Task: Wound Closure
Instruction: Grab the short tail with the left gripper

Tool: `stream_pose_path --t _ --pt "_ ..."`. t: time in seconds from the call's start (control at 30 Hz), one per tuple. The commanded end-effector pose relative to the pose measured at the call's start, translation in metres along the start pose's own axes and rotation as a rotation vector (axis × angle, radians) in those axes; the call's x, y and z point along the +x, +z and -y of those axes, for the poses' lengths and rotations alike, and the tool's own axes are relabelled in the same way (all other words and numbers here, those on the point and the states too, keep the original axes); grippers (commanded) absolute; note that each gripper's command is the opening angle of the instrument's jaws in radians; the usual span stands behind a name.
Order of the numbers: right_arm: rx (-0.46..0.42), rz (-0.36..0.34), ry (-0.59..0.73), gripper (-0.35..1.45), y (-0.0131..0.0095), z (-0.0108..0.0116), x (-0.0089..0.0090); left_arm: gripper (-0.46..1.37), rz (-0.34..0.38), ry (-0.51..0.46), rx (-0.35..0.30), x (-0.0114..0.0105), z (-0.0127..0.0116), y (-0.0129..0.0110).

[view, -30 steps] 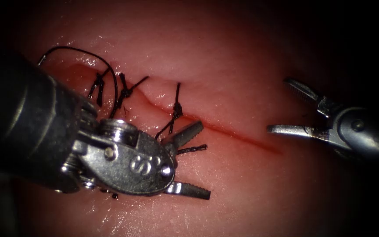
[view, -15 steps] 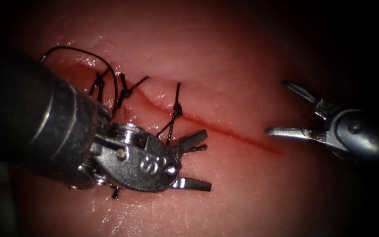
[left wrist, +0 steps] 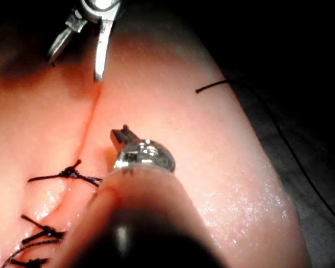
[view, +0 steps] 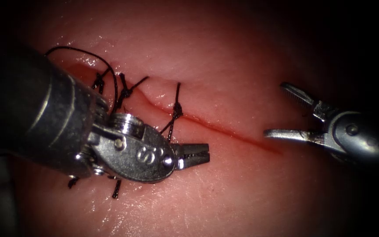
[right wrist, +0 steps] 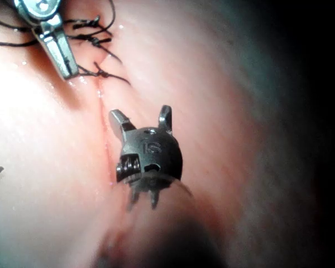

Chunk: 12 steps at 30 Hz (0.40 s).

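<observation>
The tissue (view: 242, 66) has a cut (view: 242, 136) running down to the right, with red fluid along it. Three knotted stitches (view: 177, 109) of dark thread close its left part. My left tool (view: 202, 153) lies just below the rightmost stitch, jaws shut where that stitch's thread tail lay. The same tool (left wrist: 121, 135) rests beside the cut in the left wrist view. My right tool (view: 275, 109) hovers at the cut's right end, jaws wide open and holding nothing. It appears again (right wrist: 142, 115) over the cut in the right wrist view.
A thread loop (view: 88, 55) arcs over the leftmost stitches. Short cut thread ends (view: 116, 191) stick out under the left tool's wrist. A loose thread end (left wrist: 212, 85) lies on the tissue edge, beyond which is dark cloth (left wrist: 312, 184).
The left tool's jaws, open around the rightmost stitch's thread tail, have shut over it while the tool slid slightly right. The right tool barely shifted and stays open.
</observation>
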<state>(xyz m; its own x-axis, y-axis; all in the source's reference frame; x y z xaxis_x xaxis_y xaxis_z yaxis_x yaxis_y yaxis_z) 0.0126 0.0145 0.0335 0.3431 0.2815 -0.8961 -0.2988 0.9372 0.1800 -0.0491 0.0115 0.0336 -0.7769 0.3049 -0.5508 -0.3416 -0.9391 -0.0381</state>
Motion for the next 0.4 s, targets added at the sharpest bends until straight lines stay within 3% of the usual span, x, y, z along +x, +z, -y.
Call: stream_pose_path --t 0.03,0.4 --pt "0.002 0.000 0.000 1.05 0.0000 0.0000 0.0000 -0.35 -0.003 0.007 -0.021 0.0000 0.0000 0.0000" --pt "0.001 0.000 -0.001 1.05 0.0002 0.0001 0.0000 -0.35 -0.011 0.017 -0.037 0.0000 -0.0001 -0.0001"
